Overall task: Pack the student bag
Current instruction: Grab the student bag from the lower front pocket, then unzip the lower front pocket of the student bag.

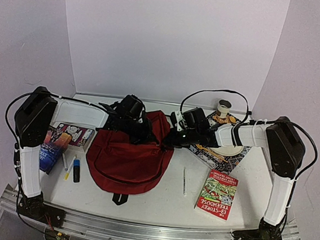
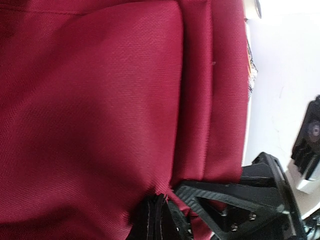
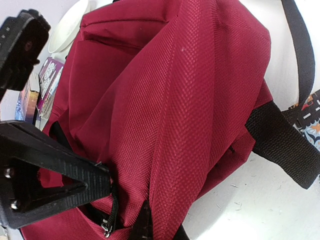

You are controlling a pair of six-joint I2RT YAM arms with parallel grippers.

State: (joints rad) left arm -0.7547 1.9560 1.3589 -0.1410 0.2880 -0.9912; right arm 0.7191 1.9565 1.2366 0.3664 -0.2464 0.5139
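My left gripper (image 2: 172, 200) fills the bottom of the left wrist frame. Its black fingers (image 2: 220, 197) are closed on a fold of dark red cloth, and I can't tell whether the small dark piece between them is a zip pull or only a seam. At the lower left of the right wrist frame, my right gripper (image 3: 120, 207) is likewise clamped on red fabric, just beside a small metal zip pull (image 3: 106, 228) on a black tab.

The student bag (image 1: 128, 156) lies flat on the table (image 1: 157, 205), a little left of centre in the overhead frame. Its top end is towards the back wall, where both my wrists meet it. A black strap (image 3: 280, 145) trails off its right side.

As I judge it, the bag looks shut and nothing is packed yet, so the step in hand is getting the mouth open. To do it well, I should make one pinch the anchor and let the other draw along the zip line rather than upwards, so the bag slides less and the cloth does not bunch in the teeth. If the left hold is only cloth, it should simply brace.

A paperback (image 1: 218, 195) at lower right, a pen (image 1: 185, 181) beside it and markers (image 1: 71, 168) at the left wait nearby.
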